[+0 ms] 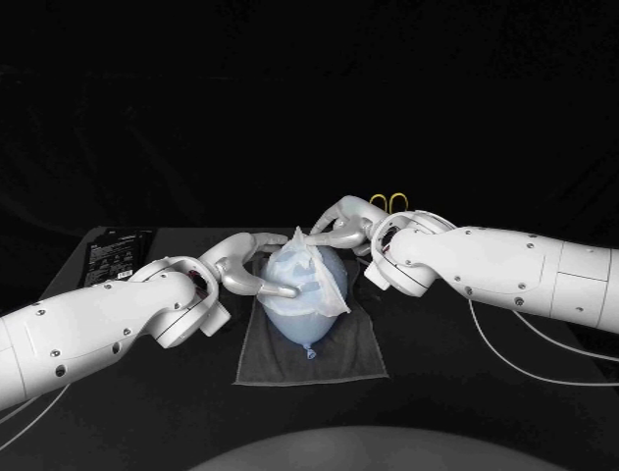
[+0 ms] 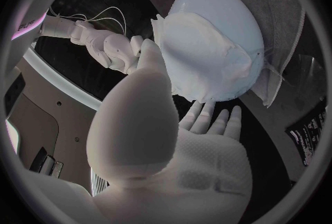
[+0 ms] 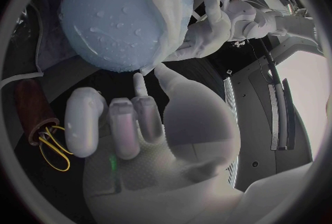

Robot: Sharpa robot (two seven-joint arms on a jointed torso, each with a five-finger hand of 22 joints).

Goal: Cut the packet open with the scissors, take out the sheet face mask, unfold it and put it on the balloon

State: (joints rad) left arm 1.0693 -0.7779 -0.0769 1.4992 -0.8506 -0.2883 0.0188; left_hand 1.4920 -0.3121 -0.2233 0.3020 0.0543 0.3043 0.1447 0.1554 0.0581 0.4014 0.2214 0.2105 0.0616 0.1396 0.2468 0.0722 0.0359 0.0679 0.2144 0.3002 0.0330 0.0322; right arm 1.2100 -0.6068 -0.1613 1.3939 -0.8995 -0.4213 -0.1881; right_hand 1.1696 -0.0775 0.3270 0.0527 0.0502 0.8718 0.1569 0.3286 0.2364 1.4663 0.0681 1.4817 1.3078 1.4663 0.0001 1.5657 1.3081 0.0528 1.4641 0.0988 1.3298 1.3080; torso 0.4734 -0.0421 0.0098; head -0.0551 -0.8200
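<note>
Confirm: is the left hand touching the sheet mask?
Touching. In the head view the left hand rests its fingers on the sheet mask draped over the balloon; the right wrist view shows the same contact.

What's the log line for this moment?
phase: fitting | sheet face mask: draped over balloon | left hand: touching mask's side | right hand: pinching mask's edge

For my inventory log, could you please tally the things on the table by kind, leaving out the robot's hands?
Balloon: 1
Sheet mask: 1
Grey towel: 1
Scissors: 1
Black packet: 1
Brown cup: 1
Total: 6
</note>
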